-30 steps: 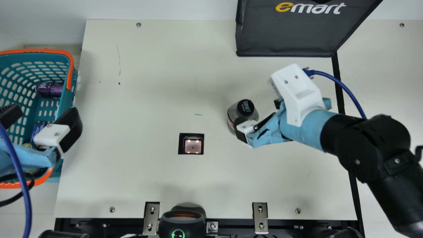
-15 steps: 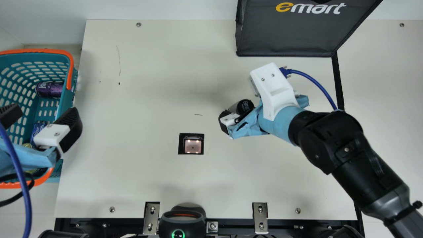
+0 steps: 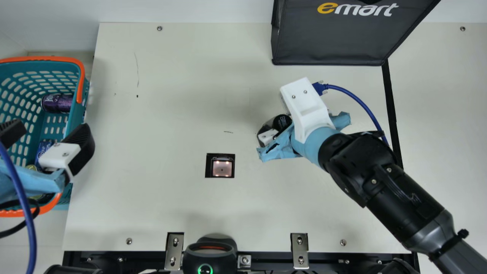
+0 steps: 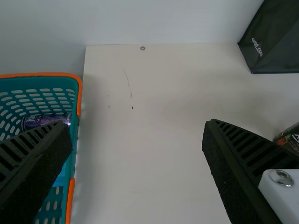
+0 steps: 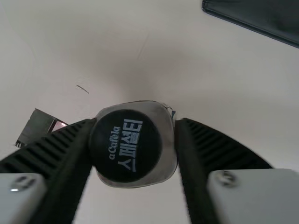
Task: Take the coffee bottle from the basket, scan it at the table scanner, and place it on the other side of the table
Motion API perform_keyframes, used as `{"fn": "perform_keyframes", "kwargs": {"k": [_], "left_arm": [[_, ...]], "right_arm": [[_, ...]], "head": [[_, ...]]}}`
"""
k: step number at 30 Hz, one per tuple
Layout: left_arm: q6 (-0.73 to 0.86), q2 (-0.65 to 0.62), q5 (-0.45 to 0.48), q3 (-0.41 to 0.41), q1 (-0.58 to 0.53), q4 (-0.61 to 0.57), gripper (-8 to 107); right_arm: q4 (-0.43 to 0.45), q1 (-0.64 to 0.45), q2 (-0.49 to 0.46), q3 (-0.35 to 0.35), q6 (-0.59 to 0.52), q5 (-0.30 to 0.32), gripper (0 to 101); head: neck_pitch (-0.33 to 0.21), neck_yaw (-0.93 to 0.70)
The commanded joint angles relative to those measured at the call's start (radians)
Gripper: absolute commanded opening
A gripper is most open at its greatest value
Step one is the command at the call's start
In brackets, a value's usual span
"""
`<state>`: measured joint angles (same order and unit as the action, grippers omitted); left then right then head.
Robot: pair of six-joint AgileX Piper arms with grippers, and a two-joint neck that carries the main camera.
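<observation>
The coffee bottle (image 3: pixel 281 121) stands on the table right of the scanner (image 3: pixel 222 168), its black cap up. My right gripper (image 3: pixel 274 131) is at the bottle in the main view, one finger beside it, the other hidden under the white wrist mount. In the right wrist view, the right gripper (image 5: pixel 134 128) is shut on the bottle (image 5: pixel 126 145), a finger against either side. My left gripper (image 3: pixel 47 139) hangs open over the basket's (image 3: pixel 80 76) right rim. In its wrist view, the left gripper (image 4: pixel 137 128) has nothing between its widely parted fingers.
A purple can (image 3: pixel 57 103) and a blue can (image 3: pixel 44 149) lie in the basket. A black bag (image 3: pixel 327 42) stands at the table's back right. Metal brackets (image 3: pixel 174 251) and a black device (image 3: pixel 210 255) are at the front edge.
The right arm has moved left to the bottle, and its gripper has gone from open to shut on it. The bottle's cap has shifted very slightly left. My left arm has kept still.
</observation>
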<state>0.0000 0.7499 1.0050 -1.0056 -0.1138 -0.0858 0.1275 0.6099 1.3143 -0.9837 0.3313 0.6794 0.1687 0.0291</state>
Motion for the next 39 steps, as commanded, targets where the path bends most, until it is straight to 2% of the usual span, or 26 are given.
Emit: {"fn": "perform_keyframes", "kwargs": {"k": [1, 5, 6, 14, 21, 29, 39], "left_arm": [[0.000, 0.000, 0.000, 0.000, 0.000, 0.000, 90], [0.000, 0.000, 0.000, 0.000, 0.000, 0.000, 90], [0.000, 0.000, 0.000, 0.000, 0.000, 0.000, 90], [0.000, 0.000, 0.000, 0.000, 0.000, 0.000, 90], [0.000, 0.000, 0.000, 0.000, 0.000, 0.000, 90], [0.000, 0.000, 0.000, 0.000, 0.000, 0.000, 90], [0.000, 0.000, 0.000, 0.000, 0.000, 0.000, 90]], "right_arm": [[0.042, 0.011, -0.004, -0.005, 0.034, 0.015, 28], [0.086, 0.034, -0.016, -0.022, 0.078, 0.043, 1], [0.094, 0.039, -0.020, -0.029, 0.086, 0.052, 0], [0.091, 0.047, -0.052, -0.106, 0.087, 0.132, 0], [0.069, 0.000, -0.079, -0.162, 0.067, 0.182, 0], [0.008, -0.186, -0.125, -0.168, 0.002, 0.205, 0], [-0.109, -0.524, -0.156, -0.177, -0.150, 0.220, 0]], "head": [[-0.030, -0.002], [-0.030, -0.002], [-0.030, -0.002], [-0.030, -0.002], [-0.030, 0.162], [-0.030, 0.347], [-0.030, 0.347]]}}
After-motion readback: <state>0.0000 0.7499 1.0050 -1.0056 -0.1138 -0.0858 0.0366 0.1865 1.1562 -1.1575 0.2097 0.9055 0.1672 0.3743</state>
